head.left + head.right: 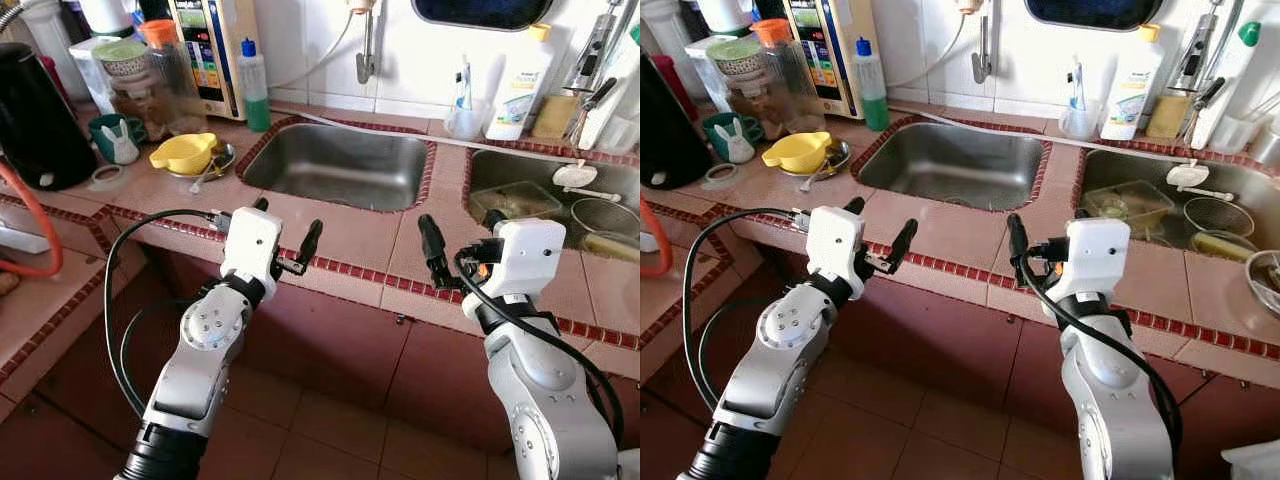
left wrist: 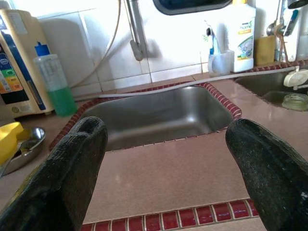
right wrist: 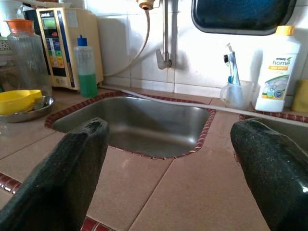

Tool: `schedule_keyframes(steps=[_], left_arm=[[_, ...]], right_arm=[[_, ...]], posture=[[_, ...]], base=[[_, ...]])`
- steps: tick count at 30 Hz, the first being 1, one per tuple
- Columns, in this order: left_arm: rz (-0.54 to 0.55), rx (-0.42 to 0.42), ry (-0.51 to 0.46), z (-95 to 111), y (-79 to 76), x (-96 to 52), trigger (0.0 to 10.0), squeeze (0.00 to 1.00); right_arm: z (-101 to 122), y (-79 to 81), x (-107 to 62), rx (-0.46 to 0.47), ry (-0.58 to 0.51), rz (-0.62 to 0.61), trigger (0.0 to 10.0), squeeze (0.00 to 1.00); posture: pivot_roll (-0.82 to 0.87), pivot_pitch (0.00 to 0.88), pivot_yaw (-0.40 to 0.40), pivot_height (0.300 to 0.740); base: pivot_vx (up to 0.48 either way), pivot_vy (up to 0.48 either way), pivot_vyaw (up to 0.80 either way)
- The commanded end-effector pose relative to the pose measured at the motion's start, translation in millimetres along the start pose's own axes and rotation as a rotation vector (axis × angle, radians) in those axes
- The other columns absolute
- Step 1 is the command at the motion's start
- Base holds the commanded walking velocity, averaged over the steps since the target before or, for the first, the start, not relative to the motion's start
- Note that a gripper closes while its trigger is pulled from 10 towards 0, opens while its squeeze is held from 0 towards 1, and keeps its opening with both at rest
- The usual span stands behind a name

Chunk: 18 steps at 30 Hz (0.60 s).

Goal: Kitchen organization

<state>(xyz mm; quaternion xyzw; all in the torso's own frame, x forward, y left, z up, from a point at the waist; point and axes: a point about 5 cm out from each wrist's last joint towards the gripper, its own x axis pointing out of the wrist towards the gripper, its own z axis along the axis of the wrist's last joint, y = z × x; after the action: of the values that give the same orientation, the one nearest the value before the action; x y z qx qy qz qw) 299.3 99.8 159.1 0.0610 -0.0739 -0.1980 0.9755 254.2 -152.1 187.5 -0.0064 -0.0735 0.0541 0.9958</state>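
Stood with left claw (image 1: 287, 238) and right claw (image 1: 455, 250) both spread wide and empty at the counter edge, yellow bowl (image 1: 184, 153) lying ahead and off to the left, nearer left claw.

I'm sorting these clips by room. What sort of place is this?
A home kitchen, most likely: a steel sink set in a tiled counter, a dish soap bottle and a yellow bowl beside it.
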Motion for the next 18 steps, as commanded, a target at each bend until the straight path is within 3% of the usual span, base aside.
schedule_keyframes(steps=[1,7,14,18], left_arm=[[0.011,0.003,0.015,-4.7,3.5,-1.6,10.0,0.00],[0.014,0.018,0.070,-23.4,6.5,-7.7,10.0,0.00],[0.017,0.060,0.230,-73.1,17.8,-37.5,10.0,0.00],[0.024,0.041,0.337,-98.7,22.0,-53.2,10.0,0.00]], right_arm=[[0.9,1.1,-0.4,-0.001,-0.007,0.007,10.0,0.00],[-5.2,0.9,-2.7,-0.014,0.005,0.016,10.0,0.00],[-39.5,-9.3,-21.1,-0.062,0.109,0.021,10.0,0.00],[-62.1,-14.4,-33.8,-0.077,0.187,0.028,10.0,0.00]], posture=[[0.06,0.000,0.050,0.740],[0.06,0.000,0.052,0.740],[0.06,0.000,0.053,0.740],[0.06,0.000,0.051,0.740]], base=[[0.000,0.000,0.00],[0.000,0.000,0.00],[0.000,0.000,0.00],[0.000,0.000,0.00]])
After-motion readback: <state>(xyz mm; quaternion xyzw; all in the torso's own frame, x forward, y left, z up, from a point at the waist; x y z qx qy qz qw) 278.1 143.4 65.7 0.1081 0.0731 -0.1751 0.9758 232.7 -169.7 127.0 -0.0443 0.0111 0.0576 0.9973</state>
